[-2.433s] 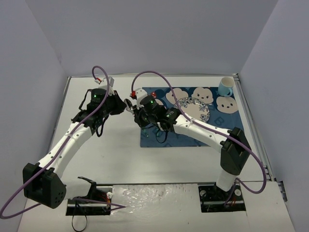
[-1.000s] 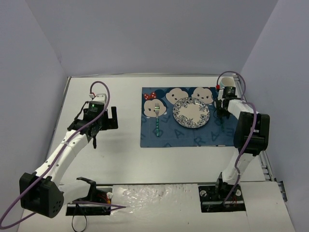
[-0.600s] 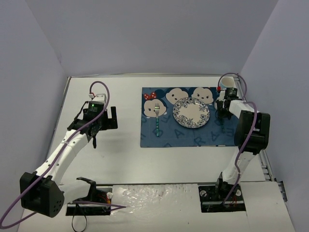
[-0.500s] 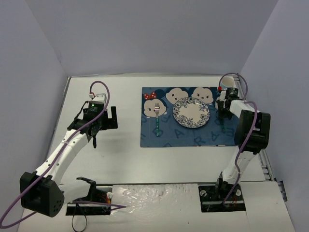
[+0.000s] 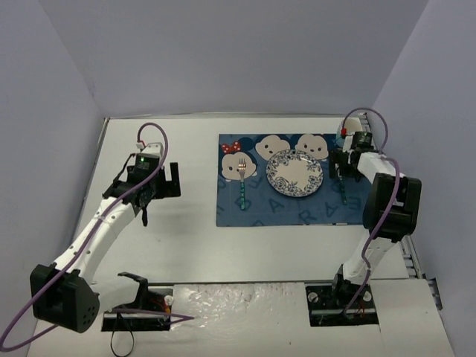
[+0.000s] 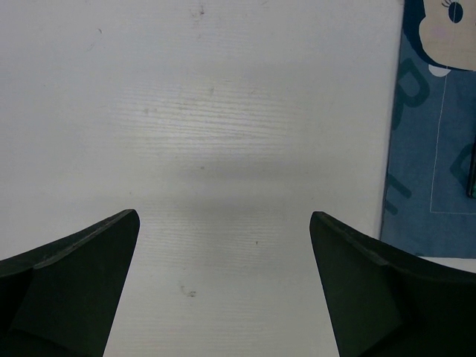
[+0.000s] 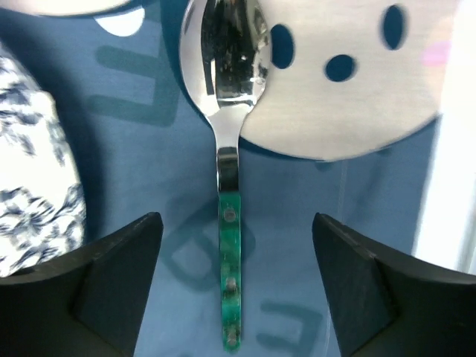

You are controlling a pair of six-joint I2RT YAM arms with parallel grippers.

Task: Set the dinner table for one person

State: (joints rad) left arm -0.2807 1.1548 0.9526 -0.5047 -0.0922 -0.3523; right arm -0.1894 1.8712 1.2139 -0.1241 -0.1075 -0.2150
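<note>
Since the earlier frame the right arm's wrist has shifted slightly toward the far edge; the left arm has not moved. The right gripper [image 7: 234, 222] hovers with jaws spread on either side of a steel spoon with a green handle [image 7: 227, 175], touching nothing. The spoon lies flat on the blue cartoon-face cloth placemat [image 5: 297, 210], just right of the blue-patterned white plate [image 5: 294, 172]; a green-handled fork [image 5: 242, 186] lies left of the plate. The left gripper [image 6: 223, 223], jaws also spread and empty, hangs over the large white table [image 5: 186, 223], left of the placemat.
</note>
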